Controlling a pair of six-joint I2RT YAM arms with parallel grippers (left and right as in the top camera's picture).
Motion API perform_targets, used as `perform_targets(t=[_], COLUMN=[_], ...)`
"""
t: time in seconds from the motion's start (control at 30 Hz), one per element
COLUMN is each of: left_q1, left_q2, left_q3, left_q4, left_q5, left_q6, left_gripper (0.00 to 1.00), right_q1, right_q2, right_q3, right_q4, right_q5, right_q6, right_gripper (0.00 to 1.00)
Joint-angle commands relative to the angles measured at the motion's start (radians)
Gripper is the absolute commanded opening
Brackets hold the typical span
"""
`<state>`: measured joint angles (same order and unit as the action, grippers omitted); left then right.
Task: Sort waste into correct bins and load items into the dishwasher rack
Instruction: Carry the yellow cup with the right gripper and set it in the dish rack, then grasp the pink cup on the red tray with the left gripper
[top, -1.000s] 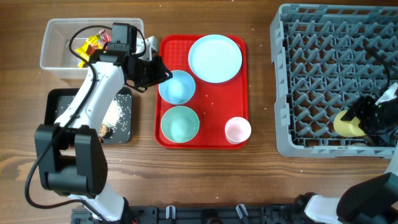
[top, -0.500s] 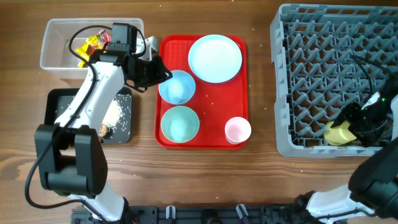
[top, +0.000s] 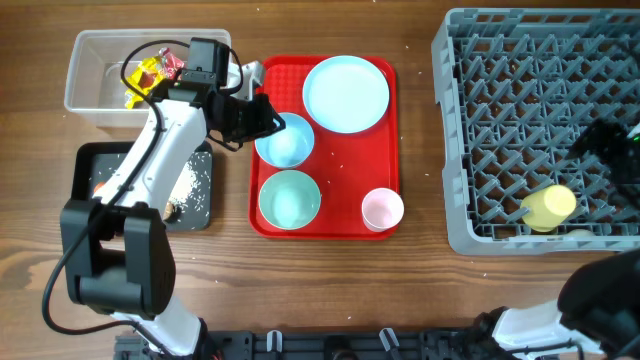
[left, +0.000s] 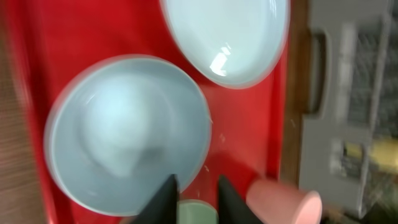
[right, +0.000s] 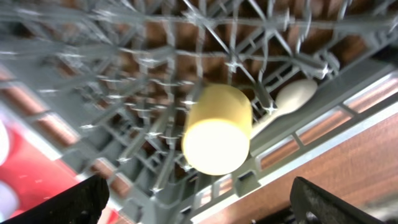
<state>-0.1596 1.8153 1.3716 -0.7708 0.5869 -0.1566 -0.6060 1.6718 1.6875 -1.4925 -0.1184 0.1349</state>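
The yellow cup (right: 216, 137) is found lying on its side among the pegs near the front edge of the dishwasher rack (top: 500, 100), its closed base turned toward the right wrist camera. It is supported by the lattice alone and touches neither finger. The right gripper (right: 202, 196) is held above and apart from it with the jaws spread wide, a pose judged to suit clearing the pegs. The right arm is seen only at the frame's right edge in the overhead view. The left arm is extended from the table's near-left side across the black tray (top: 90, 160) to the red tray (top: 345, 170). The left gripper (left: 194, 179) is pointed down at the near rim of the upper bowl (left: 124, 137). Its jaws are set to a narrow gap, presumably sized for a rim pinch; contact cannot be confirmed. The plate (top: 346, 93), second bowl (top: 289, 199) and pink cup (top: 382, 210) remain unloaded.
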Motion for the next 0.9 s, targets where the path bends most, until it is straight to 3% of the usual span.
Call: perform_targets(t=[0.0,0.03,0.17,0.3,0.47,0.53,0.57,0.77,0.83,0.87], left_q1=[-0.077,-0.175,-0.443,-0.595,-0.607,-0.608,-0.608,-0.583,-0.524,-0.433], left_q2=[-0.069,-0.084,-0.048,0.029,0.078,0.078,0.078,0.035,-0.020,-0.077], left_q3=[-0.012,-0.012,-0.012,-0.012,-0.012,-0.012,-0.012,0.038,0.066,0.089], left_q4=[-0.098,-0.130,-0.130,-0.090,-0.058,-0.028,-0.020,-0.013,-0.008,0.019], left_q5=[0.162,0.092,-0.174,-0.391,-0.443,-0.443,-0.443,-0.417,-0.329,-0.164], left_q6=[0.307,0.336,0.325,0.201,0.143,0.129,0.119,0.011,-0.022,-0.040], left_gripper=[0.44,0.52,0.63,0.62,0.49,0.17,0.07,0.04,0.04,0.04], right_q1=[0.019,0.042,0.102,0.124,0.125,0.125,0.125,0.131,0.164,0.193], right_q2=[-0.127,-0.166,-0.190,-0.190,-0.190,-0.190,-0.190,-0.190,-0.190,-0.190], right_q3=[0.043,0.042,0.038,0.019,0.019,0.019,0.019,0.019,0.016,0.006], right_q4=[-0.017,-0.011,0.003,0.019,0.026,0.026,0.025,0.024,0.029,0.042], right_q5=[-0.074,-0.083,-0.082,-0.082,-0.083,-0.086,-0.086,-0.168,-0.315,-0.433], right_q6=[-0.064,-0.064,-0.079,-0.083,-0.082,-0.082,-0.083,-0.116,-0.203,-0.269], right_gripper=[0.96,0.96,0.96,0.96,0.96,0.96,0.96,0.96,0.96,0.96])
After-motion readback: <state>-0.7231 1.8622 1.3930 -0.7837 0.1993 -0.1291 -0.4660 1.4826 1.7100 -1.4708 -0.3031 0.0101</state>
